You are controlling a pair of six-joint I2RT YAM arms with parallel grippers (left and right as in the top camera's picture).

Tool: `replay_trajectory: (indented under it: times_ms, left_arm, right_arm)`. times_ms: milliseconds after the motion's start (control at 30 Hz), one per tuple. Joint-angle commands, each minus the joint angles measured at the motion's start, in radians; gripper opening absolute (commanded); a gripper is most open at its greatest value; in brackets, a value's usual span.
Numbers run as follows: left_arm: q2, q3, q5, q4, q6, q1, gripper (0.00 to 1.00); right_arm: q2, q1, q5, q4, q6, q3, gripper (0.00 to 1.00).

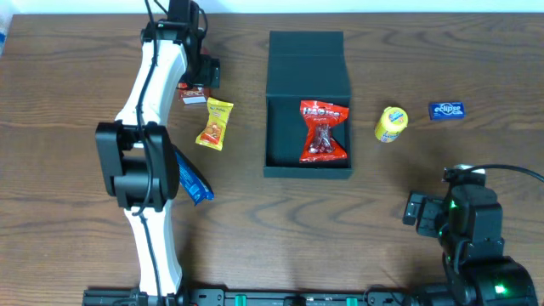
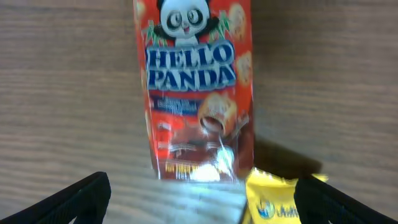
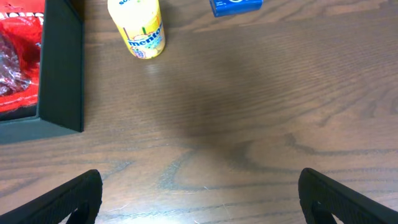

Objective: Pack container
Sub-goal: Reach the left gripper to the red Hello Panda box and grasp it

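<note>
The dark container (image 1: 308,68) stands open at the table's middle, its flap lid folded back. A red snack packet (image 1: 324,132) lies inside it. My left gripper (image 1: 198,81) is open and empty over a red Hello Panda packet (image 2: 196,87), which lies just ahead of the fingers (image 2: 199,208). A yellow packet (image 2: 273,199) lies by the right finger and also shows in the overhead view (image 1: 214,123). My right gripper (image 1: 461,180) is open and empty over bare table at the front right, its fingers wide apart (image 3: 199,199). The container's wall (image 3: 61,68) is to its left.
A yellow Mentos bottle (image 1: 392,124) lies right of the container, with a blue Eclipse packet (image 1: 445,110) beyond it. Both show in the right wrist view, the bottle (image 3: 138,28) and the packet (image 3: 236,6). A blue packet (image 1: 191,180) lies beside the left arm.
</note>
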Motion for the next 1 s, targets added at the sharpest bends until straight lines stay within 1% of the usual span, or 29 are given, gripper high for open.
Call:
replay_trajectory:
  times_ms: [0,167,467,567,967]
  left_arm:
    - [0.020,0.037,-0.007,0.027,0.016,0.014,0.95]
    - [0.043,0.037,-0.015,0.101,0.002,0.023,0.95]
    - [0.079,0.037,-0.013,0.187,0.001,0.032,0.95]
    - [0.085,0.037,0.009,0.224,-0.010,0.041,0.95]
    - [0.171,0.037,0.031,0.269,-0.036,0.040,0.95]
  right_arm:
    - [-0.002,-0.008,0.004,0.002,-0.009,0.000,0.99]
    - [-0.002,-0.008,0.004,0.002,-0.009,0.000,0.99]
    - [-0.002,-0.008,0.004,0.002,-0.009,0.000,0.99]
    - [-0.002,-0.008,0.004,0.002,-0.010,0.000,0.99]
    - [-0.002,-0.008,0.004,0.002,-0.009,0.000,0.99]
